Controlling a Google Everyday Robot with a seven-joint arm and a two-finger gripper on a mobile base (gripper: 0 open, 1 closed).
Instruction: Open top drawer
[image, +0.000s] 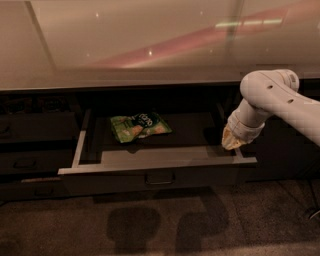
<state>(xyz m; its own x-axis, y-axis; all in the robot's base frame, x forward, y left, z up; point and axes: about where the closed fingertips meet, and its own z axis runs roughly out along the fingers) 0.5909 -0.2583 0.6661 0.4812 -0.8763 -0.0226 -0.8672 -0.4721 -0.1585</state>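
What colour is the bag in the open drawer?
The bag is green, camera view. The tool is at the right end of the top drawer.

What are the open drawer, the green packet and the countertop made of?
Top drawer: matte grey, likely laminate or painted wood. Green packet: crinkled, shiny plastic film. Countertop: polished, mirrors lights; stone or laminate. The gripper sits at the drawer's right corner.

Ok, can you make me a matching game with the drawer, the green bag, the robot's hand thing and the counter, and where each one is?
Things:
1. top drawer
2. green snack bag
3. end effector
4. countertop

Where or how:
a. shiny, above the drawers
b. at the open drawer's corner, on the picture's right side
c. pulled out, open
d. lying inside the drawer

Pairs: 1-c, 2-d, 3-b, 4-a.
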